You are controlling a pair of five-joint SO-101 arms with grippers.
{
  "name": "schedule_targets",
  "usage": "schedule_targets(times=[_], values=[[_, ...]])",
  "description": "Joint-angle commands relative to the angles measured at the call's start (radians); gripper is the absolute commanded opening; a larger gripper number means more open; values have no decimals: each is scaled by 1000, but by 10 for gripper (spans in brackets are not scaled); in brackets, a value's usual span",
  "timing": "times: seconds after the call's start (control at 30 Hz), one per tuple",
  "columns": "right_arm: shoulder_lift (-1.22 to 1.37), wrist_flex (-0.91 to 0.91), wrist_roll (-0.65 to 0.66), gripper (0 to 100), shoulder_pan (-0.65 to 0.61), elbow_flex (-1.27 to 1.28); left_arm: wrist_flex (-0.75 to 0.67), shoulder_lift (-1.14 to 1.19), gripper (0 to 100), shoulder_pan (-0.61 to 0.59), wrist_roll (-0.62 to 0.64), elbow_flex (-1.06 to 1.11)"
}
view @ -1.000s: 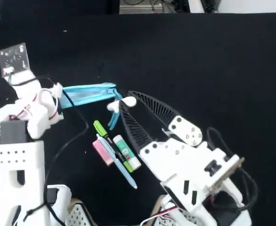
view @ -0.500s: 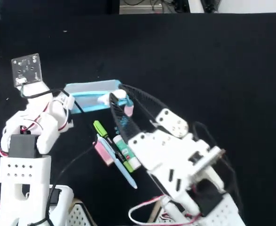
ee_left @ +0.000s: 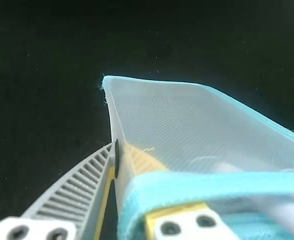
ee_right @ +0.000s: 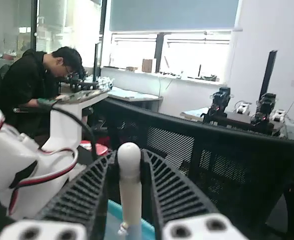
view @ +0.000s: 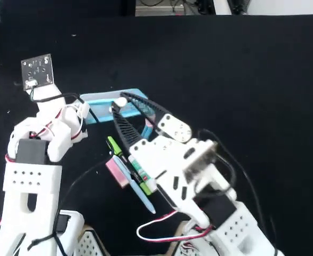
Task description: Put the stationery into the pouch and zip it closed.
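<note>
Black cloth (view: 252, 64) is spread under everything, and two white arms are set at its near edge. The left arm (view: 28, 170) is placed at the left, with the left gripper (view: 80, 113) clamped on the left end of the pouch (view: 111, 99). In the left wrist view the blue mesh is seen pinched between the fingers.

The pouch is laid with its long axis left to right, far of the loose stationery. The right arm (view: 199, 176) is stretched from the near right, and the right gripper (view: 122, 105) is held over the pouch's right part. Its fingers are narrowed on a white pen (ee_right: 129, 175), whose tip is pointed past the fingertips. Whether that tip is inside the pouch cannot be told.

Four pieces are laid close together on the cloth, just near of the pouch and beside the right arm:
- a blue pen (view: 141, 193)
- a green marker (view: 113, 145)
- a glue stick (view: 145, 178)
- a pink eraser (view: 116, 172)

The coming move is judged to turn on the white pen being lined up with the pouch's mouth. The right arm is the nearer one for every loose piece.
</note>
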Motion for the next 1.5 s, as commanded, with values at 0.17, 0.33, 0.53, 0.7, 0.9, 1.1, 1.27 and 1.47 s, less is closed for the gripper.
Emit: schedule_targets(times=[0.17, 0.33, 0.53, 0.7, 0.9, 1.1, 1.27, 1.47], values=[[188, -77, 2, 11, -71, -39, -3, 61, 30, 56, 9, -21], [179, -60, 2, 98, -63, -41, -3, 61, 30, 50, 9, -21], [140, 129, 0, 135, -63, -128, -3, 61, 30, 50, 9, -19], [56, 272, 0, 162, -63, -199, -3, 61, 30, 50, 9, -19], [-111, 528, 0, 164, 216, -340, -3, 61, 30, 10, 8, -24], [-2, 887, 14, 90, 408, -410, -3, 60, 30, -42, 9, -27], [280, 951, 74, 126, 405, -305, -5, 60, 30, -42, 11, -27], [492, 858, 71, 130, 247, -154, -5, 60, 30, -42, 9, -27]])
